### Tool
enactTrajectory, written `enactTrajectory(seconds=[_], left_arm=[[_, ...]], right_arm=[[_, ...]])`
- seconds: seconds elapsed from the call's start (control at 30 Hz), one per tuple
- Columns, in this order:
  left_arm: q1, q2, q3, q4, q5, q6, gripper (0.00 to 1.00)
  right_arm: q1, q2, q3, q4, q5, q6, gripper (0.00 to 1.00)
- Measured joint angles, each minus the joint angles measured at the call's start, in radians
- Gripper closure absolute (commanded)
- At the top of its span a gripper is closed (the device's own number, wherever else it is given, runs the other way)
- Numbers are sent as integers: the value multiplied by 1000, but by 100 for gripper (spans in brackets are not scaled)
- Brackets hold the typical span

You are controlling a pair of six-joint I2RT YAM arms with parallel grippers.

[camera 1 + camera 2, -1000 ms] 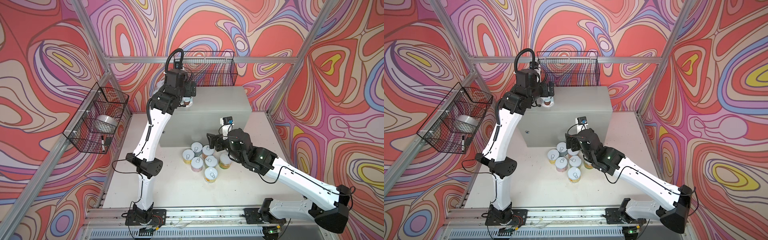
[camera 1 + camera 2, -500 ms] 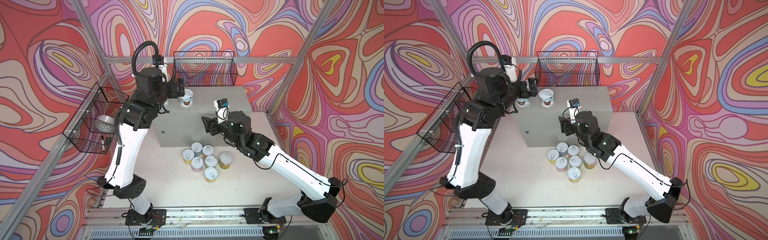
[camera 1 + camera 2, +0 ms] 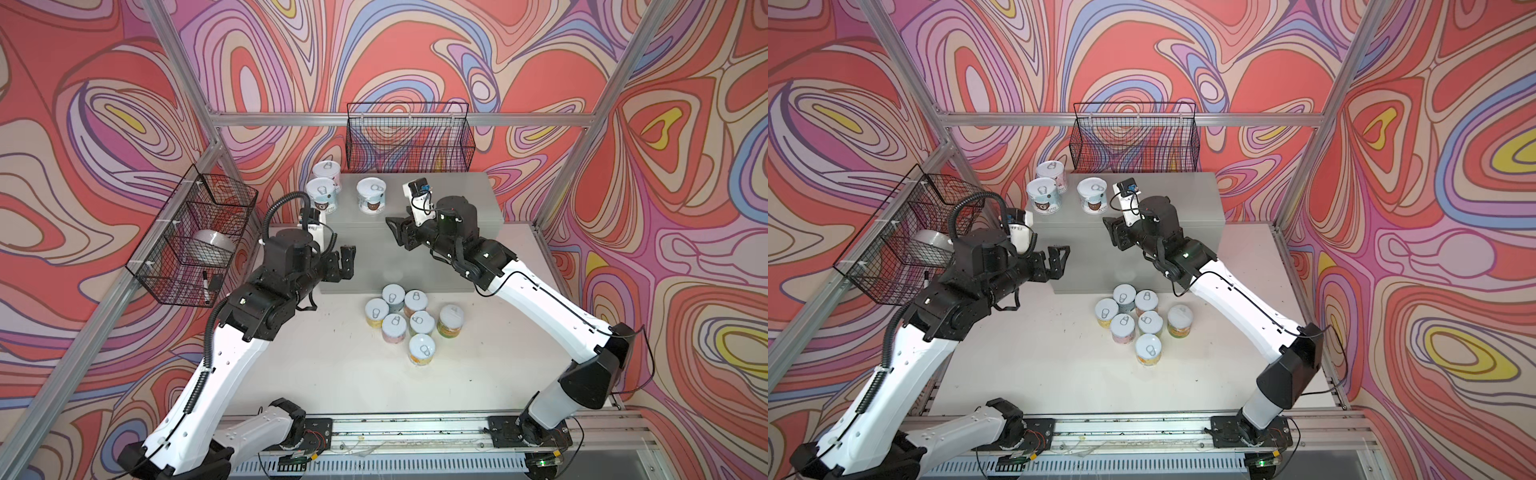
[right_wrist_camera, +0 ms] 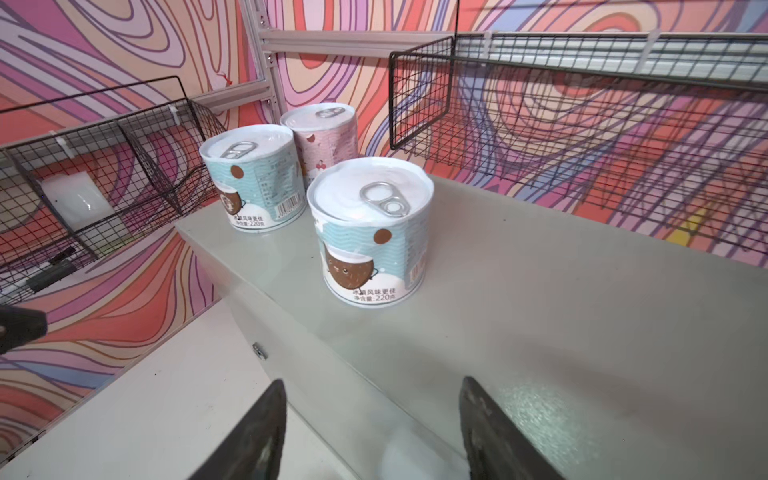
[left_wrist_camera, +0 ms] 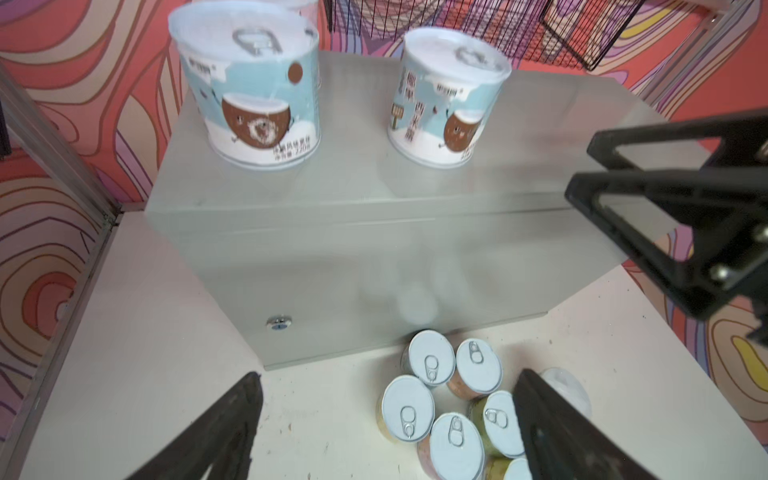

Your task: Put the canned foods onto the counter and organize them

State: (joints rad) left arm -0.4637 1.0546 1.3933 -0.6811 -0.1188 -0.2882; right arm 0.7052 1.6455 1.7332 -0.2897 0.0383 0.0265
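Observation:
Three canned foods stand on the left of the grey counter [image 3: 457, 187]: a pink one [image 3: 327, 172] at the back and two blue-and-white ones [image 3: 322, 199] [image 3: 371, 200]. Several more cans [image 3: 399, 322] cluster on the white table before the counter, one with a plain cap [image 3: 451, 319]. My left gripper [image 3: 347, 264] hovers open by the counter's front left, above the table. In the left wrist view its fingers [image 5: 232, 419] frame the table cluster [image 5: 432, 399]. My right gripper [image 3: 397, 232] hangs open and empty over the counter's front edge, right of the nearest blue can [image 4: 372, 232].
A black wire basket [image 3: 409, 137] hangs on the back wall above the counter. Another basket [image 3: 166, 266] on the left wall holds a silver tape roll [image 3: 214, 245] and a marker [image 3: 205, 286]. A round lock [image 5: 279, 322] sits on the counter's front.
My left gripper has left the counter top and dropped back to its front left. My right gripper rose from the table cluster to the counter's front edge, its jaws now narrower.

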Motion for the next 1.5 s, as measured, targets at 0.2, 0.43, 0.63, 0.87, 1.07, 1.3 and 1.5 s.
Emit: enactTrajectory(seconds=[0.2, 0.43, 0.63, 0.87, 1.07, 1.3, 1.5], left_arm=[[0, -111, -150, 19, 33, -18, 6], [0, -159, -280, 22, 70, -39, 8], [0, -159, -307, 20, 67, -39, 9], [0, -160, -335, 29, 77, -53, 11], [0, -144, -341, 32, 77, -53, 12], [0, -117, -341, 47, 77, -51, 13], [0, -91, -342, 55, 77, -45, 13]], right_arm=[[-8, 87, 78, 18, -25, 2, 28], [-21, 186, 180, 50, -19, 8, 29], [-32, 277, 273, 53, -32, 15, 37], [-40, 346, 340, 66, -39, 36, 38], [-50, 402, 405, 77, -52, 46, 38], [-51, 466, 470, 106, -53, 59, 38], [-55, 495, 506, 120, -53, 72, 38]])
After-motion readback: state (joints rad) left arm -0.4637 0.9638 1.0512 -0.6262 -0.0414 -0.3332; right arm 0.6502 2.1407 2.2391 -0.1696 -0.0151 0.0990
